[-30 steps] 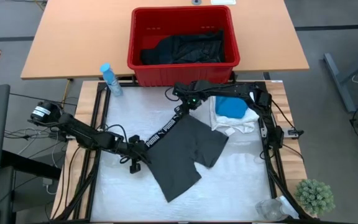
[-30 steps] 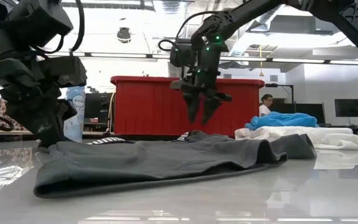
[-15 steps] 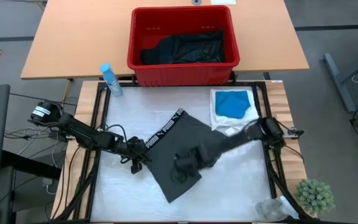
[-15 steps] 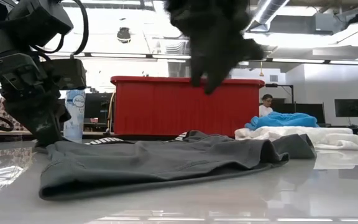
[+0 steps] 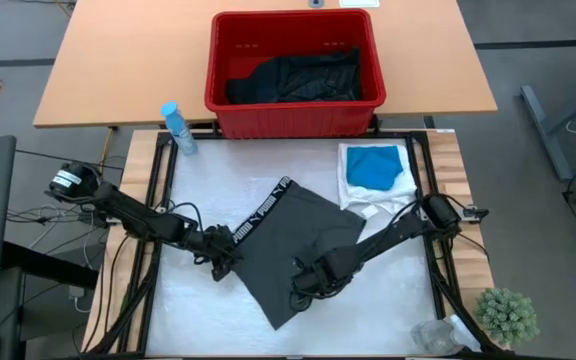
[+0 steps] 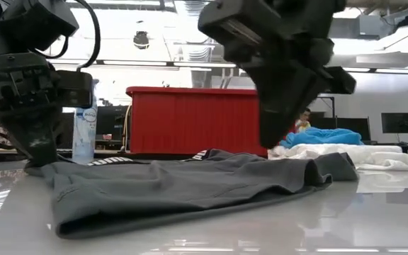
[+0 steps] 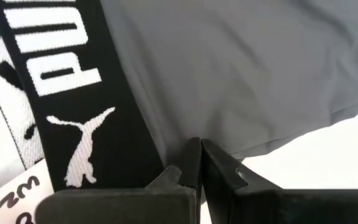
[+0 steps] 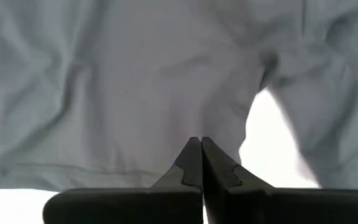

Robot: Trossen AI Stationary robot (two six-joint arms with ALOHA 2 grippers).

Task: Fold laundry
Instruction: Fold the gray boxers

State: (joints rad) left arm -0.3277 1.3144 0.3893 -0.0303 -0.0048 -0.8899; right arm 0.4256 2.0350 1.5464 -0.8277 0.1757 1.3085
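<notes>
Dark grey shorts [image 5: 298, 250] with a black lettered waistband [image 5: 263, 208] lie spread flat on the white table. My left gripper [image 5: 220, 262] is shut at the shorts' left corner, beside the waistband's near end. My right gripper [image 5: 301, 287] is shut and hovers just above a leg of the shorts, close to its hem [image 8: 73, 171]. In the low view its fingertips [image 6: 271, 142] stand clear of the cloth. A small teal garment [image 5: 375, 167] lies on a folded white one [image 5: 373, 205] at the far right. Black garments [image 5: 298, 75] lie in the red basket [image 5: 288, 118]. My left gripper pinches the shorts' side edge [image 7: 188, 143] just below the waistband's end, between its two shut fingers. The fingers slant down from the table's left side. That corner sits slightly raised, and the rest of the shorts lies on the table. One layer or several, I cannot tell.
The red basket stands beyond the table's far edge, with a blue spray bottle [image 5: 176, 128] to its left. A green plant [image 5: 506, 312] and a clear cup [image 5: 430, 335] sit at the near right corner. A person [image 6: 304, 119] shows far behind in the low view.
My right gripper has swung from the shorts' far end by the basket toward the table's near edge. It has come down a little over the shorts' leg and has shut on the way. My left gripper has rolled in place, still holding the corner.
</notes>
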